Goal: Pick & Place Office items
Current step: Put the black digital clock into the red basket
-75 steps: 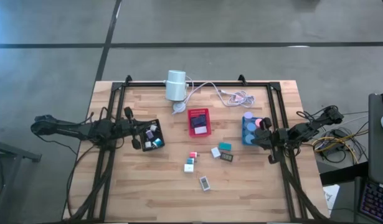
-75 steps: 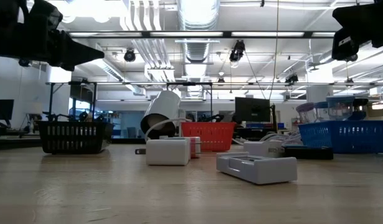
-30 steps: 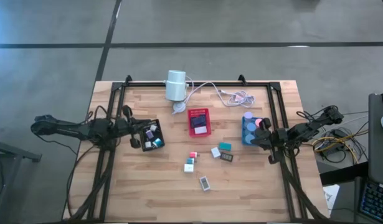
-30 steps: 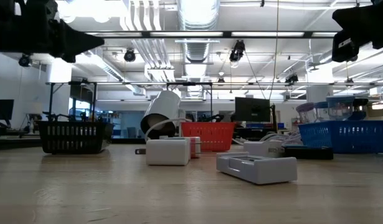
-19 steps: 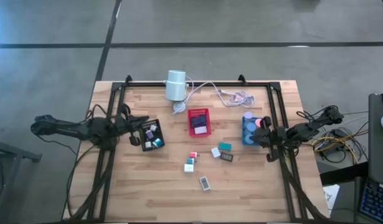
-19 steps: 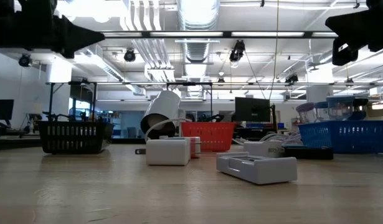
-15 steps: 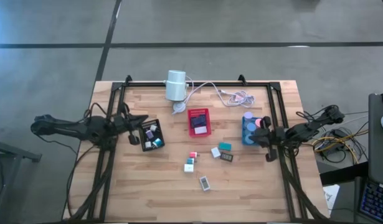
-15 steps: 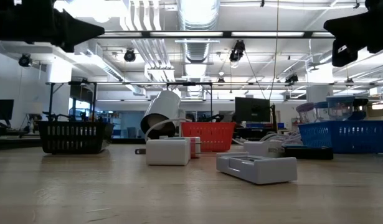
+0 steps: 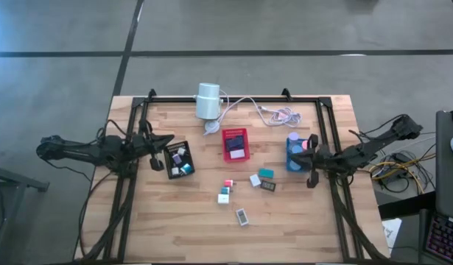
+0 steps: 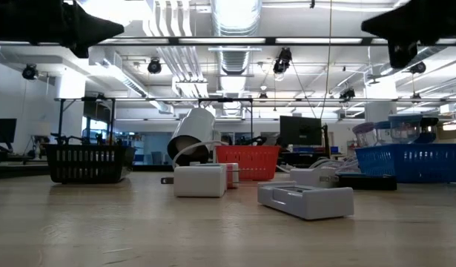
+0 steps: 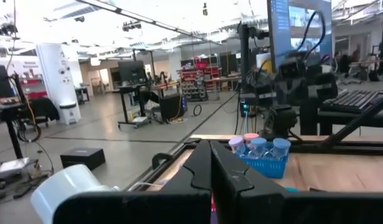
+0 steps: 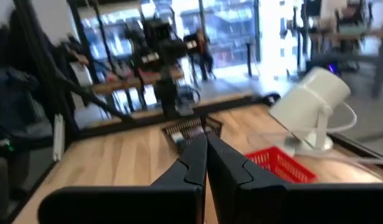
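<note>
The left gripper (image 9: 167, 140) has pulled back from the black tray (image 9: 179, 160), shut and holding nothing. The right gripper (image 9: 308, 179), also shut and empty, is high over the blue tray (image 9: 291, 157). Loose office items (image 9: 248, 190) wait below the red tray (image 9: 235, 144), so more picking is likely.

Robotics lab, exposed ceiling ducts (image 10: 235, 22), monitors (image 11: 300, 28), concrete floor (image 9: 285, 26)
</note>
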You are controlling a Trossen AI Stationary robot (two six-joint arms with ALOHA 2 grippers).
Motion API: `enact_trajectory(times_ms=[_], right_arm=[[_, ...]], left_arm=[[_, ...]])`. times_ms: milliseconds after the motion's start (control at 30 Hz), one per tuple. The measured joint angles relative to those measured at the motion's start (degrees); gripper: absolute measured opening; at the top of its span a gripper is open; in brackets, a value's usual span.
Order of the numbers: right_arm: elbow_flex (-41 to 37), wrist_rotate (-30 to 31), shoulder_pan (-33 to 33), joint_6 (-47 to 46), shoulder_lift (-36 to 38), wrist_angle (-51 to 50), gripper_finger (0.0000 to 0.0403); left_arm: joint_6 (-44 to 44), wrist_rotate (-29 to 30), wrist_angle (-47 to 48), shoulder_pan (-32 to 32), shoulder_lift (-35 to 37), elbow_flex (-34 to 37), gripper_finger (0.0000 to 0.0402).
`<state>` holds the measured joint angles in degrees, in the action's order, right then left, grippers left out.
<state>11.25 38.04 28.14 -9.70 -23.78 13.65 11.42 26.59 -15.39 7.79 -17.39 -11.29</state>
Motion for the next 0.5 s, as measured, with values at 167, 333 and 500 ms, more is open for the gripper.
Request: enact_trajectory(times_ms=[167, 333, 500], right_arm=[[15.42, 1.07, -0.02, -11.3, -11.7, -21.87, 0.0008], [26.78, 0.25, 0.16, -27.25, -24.66, -42.75, 0.0008], [35.71, -6.03, -0.42, -35.37, -36.48, -53.43, 0.0008]], left_arm=[[1.68, 0.0, 0.47, 0.0, 0.0, 0.04, 0.0], [3.59, 0.0, 0.45, 0.0, 0.0, 0.09, 0.0], [3.82, 0.0, 1.43, 0.0, -0.09, 0.31, 0.0]])
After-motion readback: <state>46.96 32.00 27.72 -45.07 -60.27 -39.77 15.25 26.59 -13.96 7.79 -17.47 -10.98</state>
